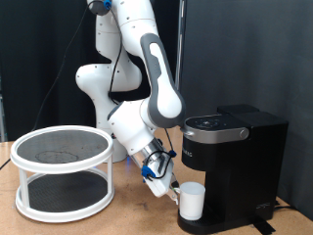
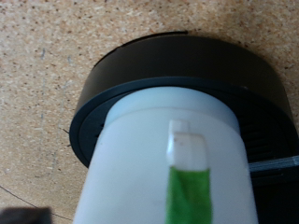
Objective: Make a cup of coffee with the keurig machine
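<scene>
One white cup (image 1: pixel 191 201), one black keurig machine (image 1: pixel 230 166), one white two-tier round rack (image 1: pixel 64 173) with mesh shelves, one robot arm (image 1: pixel 137 78), one claw (image 1: pixel 166 184), one cork-patterned surface (image 2: pixel 56 56), one green strip (image 2: pixel 192 191) on the cup's handle

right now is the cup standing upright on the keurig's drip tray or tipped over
Upright. The cup stands on the round drip tray of the keurig machine, with the gripper beside it.

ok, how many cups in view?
1. The white cup stands on the keurig machine's drip tray, under the brew head, with the gripper at its side. None shows on the two-tier rack; behind the machine is hidden.
</scene>
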`<state>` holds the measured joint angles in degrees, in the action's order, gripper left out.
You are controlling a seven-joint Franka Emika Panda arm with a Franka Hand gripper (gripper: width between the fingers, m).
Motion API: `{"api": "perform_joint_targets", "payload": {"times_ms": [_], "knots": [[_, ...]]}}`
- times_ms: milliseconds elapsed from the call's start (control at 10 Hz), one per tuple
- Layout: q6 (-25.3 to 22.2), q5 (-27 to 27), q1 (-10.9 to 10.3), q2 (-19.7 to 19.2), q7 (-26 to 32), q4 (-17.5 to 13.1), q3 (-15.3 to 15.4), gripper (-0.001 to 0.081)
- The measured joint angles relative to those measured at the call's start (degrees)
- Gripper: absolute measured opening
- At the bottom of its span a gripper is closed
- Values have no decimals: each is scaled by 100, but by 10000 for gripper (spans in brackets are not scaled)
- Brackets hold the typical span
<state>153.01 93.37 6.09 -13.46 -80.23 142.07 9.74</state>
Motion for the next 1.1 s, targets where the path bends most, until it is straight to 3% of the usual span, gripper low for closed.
{"api": "perform_joint_targets", "payload": {"times_ms": [100,200,800,1100], "knots": [[-129,-8,20,0,17,11,-5,584],[-318,-9,53,1,61,18,-15,688],[-1160,-45,241,35,143,34,-24,734],[-1302,-52,305,35,142,46,-25,734]]}}
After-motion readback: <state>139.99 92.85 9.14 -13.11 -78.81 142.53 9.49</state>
